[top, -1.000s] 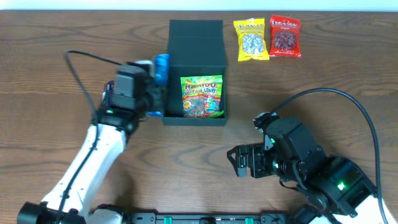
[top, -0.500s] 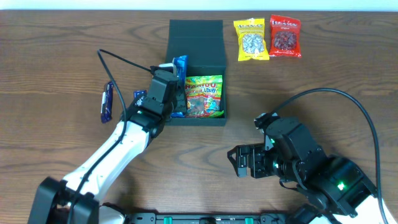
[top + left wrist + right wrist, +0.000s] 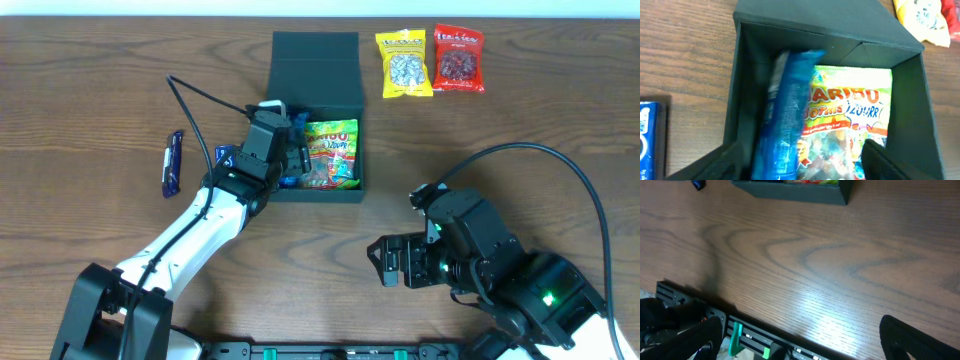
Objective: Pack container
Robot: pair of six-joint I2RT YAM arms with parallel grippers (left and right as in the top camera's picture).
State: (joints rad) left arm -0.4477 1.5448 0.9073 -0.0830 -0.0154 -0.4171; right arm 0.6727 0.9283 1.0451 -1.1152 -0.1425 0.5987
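My left gripper (image 3: 292,152) now hangs over the open dark container (image 3: 315,58), which sits mid-table toward the far edge. 1 second ago it was outside the left wall, carrying a blue packet (image 3: 785,125). That packet now leans against the left wall inside, beside the gummy bag (image 3: 855,110). The jaws stand wide either side of it, so I judge it delivered. My right gripper (image 3: 385,260) waits wide, empty. A yellow packet (image 3: 404,63) and a red packet (image 3: 459,58) lie outside, unpacked.
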